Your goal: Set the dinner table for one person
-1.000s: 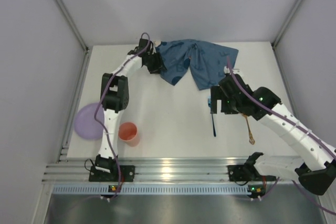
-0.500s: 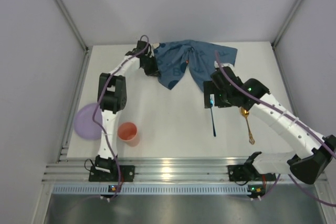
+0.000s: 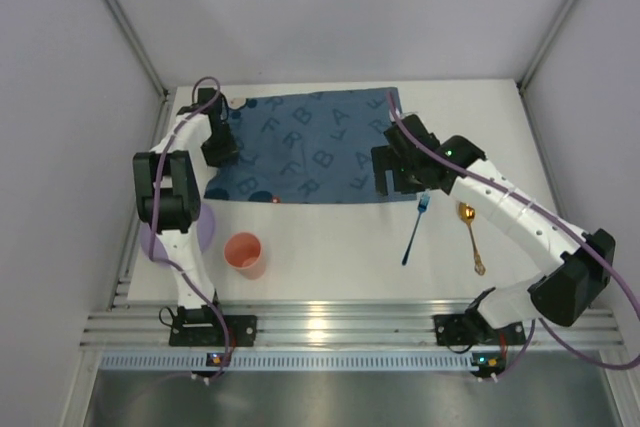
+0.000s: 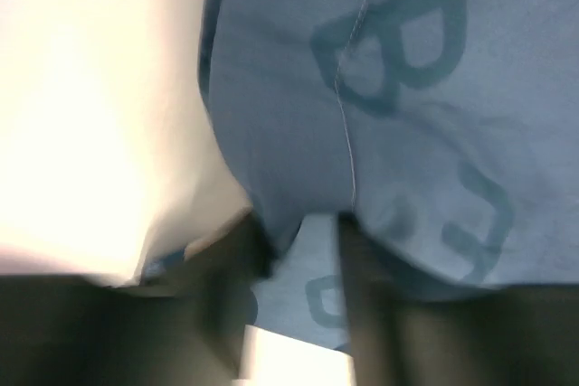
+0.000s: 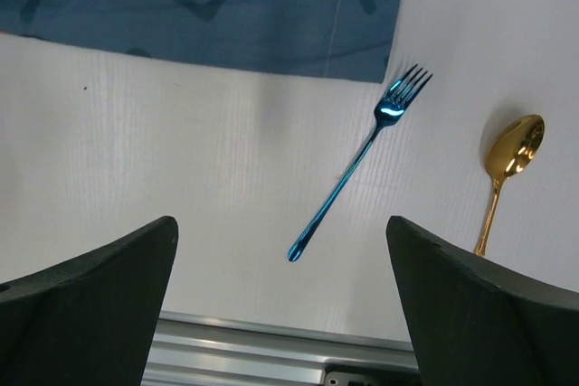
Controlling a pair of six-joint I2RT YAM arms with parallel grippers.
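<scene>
Nearer than the placemat (image 3: 300, 152), cup (image 3: 244, 250), plate (image 3: 205, 230), fork (image 3: 413, 230) and spoon (image 3: 470, 235) lie unplaced on the dinner table (image 3: 330, 247). My right claw (image 5: 280, 223) gapes empty by the flat placemat's right corner. My left claw (image 4: 298, 232) straddles its left edge, grip unclear.

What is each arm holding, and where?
Right gripper: nothing, jaws wide open. Left gripper: the left edge of the placemat lies between its jaws, but whether they pinch it cannot be told.
</scene>
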